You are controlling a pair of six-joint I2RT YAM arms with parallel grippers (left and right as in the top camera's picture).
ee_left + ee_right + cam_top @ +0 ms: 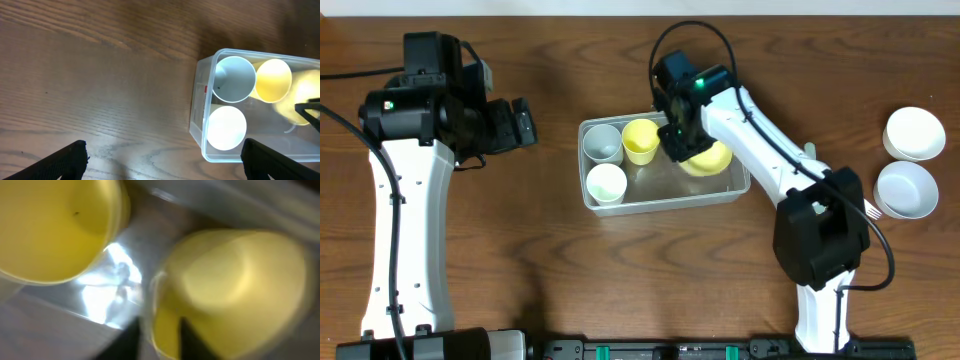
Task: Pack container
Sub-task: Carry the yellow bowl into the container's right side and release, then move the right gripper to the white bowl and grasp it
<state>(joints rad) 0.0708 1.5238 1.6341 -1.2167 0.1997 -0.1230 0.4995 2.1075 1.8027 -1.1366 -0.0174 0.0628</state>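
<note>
The clear container (665, 203) sits mid-table and holds a grey-blue cup (602, 142), a yellow cup (640, 140), a white cup (606, 183) and a yellow bowl (712, 160). My right gripper (682, 140) reaches into the container. In the right wrist view its fingers (162, 340) are opening around the rim of the yellow bowl (235, 280), next to the yellow cup (50, 225). My left gripper (525, 122) is open and empty, left of the container. The left wrist view shows its fingers (162, 162) wide apart and the container's left end (197, 115) ahead.
Two white bowls (914, 133) (906, 190) stand at the far right of the wooden table. The right arm's base stands at the front right, the left arm's base at the front left.
</note>
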